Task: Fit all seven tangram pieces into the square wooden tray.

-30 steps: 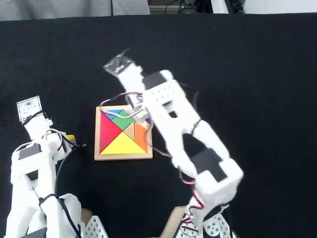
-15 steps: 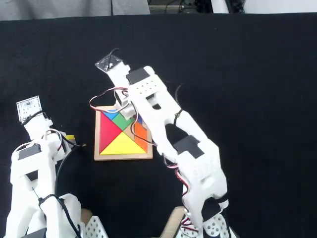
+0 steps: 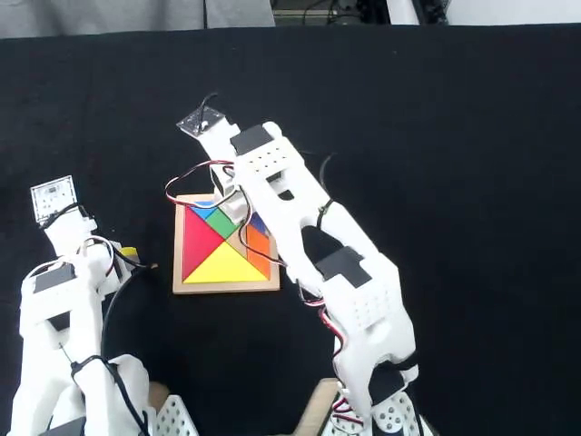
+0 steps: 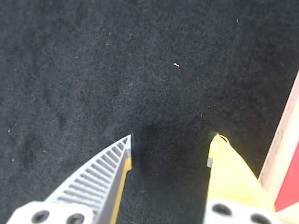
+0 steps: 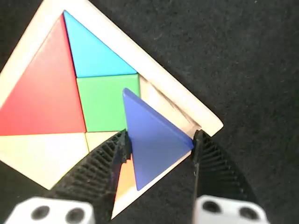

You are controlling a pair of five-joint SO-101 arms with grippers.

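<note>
The square wooden tray (image 3: 226, 287) is seen left of centre in the high view, on the black cloth (image 3: 454, 136); a red triangle (image 3: 198, 243), yellow triangle (image 3: 227, 265), green square (image 3: 223, 222) and orange piece (image 3: 260, 247) are seated in it; a blue triangle (image 5: 154, 144) is pinched by the right gripper (image 5: 159, 137) over the tray's upper right corner, overlapping the green square, not seated; the left gripper (image 4: 170, 140) is spread above the cloth at the lower left, near the tray's left edge.

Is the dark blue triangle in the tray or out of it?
Out: the right gripper holds the dark blue triangle over the tray, overlapping the green square.
</note>
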